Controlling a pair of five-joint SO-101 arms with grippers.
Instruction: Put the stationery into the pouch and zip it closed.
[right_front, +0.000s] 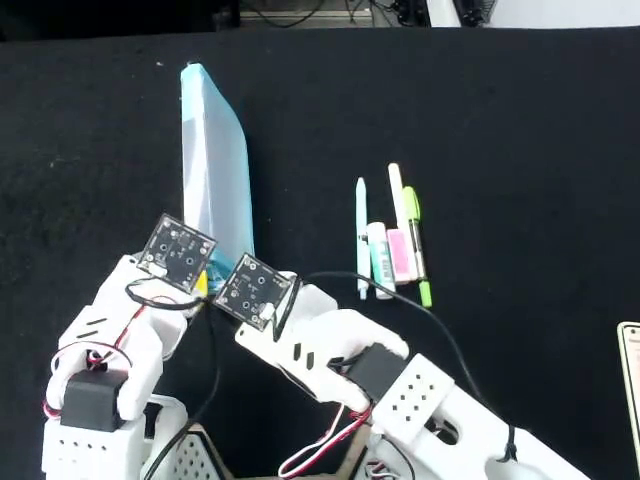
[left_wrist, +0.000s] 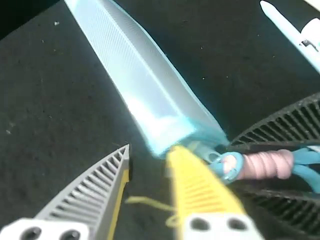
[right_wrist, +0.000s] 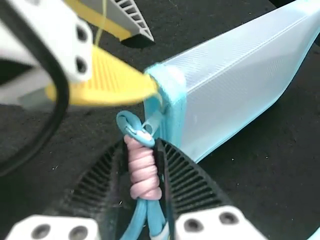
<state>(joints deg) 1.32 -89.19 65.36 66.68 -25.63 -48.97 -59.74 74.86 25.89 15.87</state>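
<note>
A black table (right_front: 520, 120) is lying under me, and I am holding both arms close together at its near side. My right gripper (right_wrist: 141, 150) is pinching the zipper pull (right_wrist: 142, 172), its black fingers pressed onto the pink coil wrapped around the blue cord. Just beside it, my left gripper (left_wrist: 148, 152) is closing its partly open jaws: the yellow finger (left_wrist: 200, 195) is touching the near end of the pouch (right_front: 215, 170), while the grey finger (left_wrist: 95, 195) is standing apart from it over bare cloth. The pale blue pouch is standing on its edge and stretching away from both grippers toward the far side. Off to the right, well apart from the pouch, the stationery is lying in a tight row: a light blue pen (right_front: 361, 235), a white pen (right_front: 398, 200), a green highlighter (right_front: 415, 240) and two shorter pieces between them.
</note>
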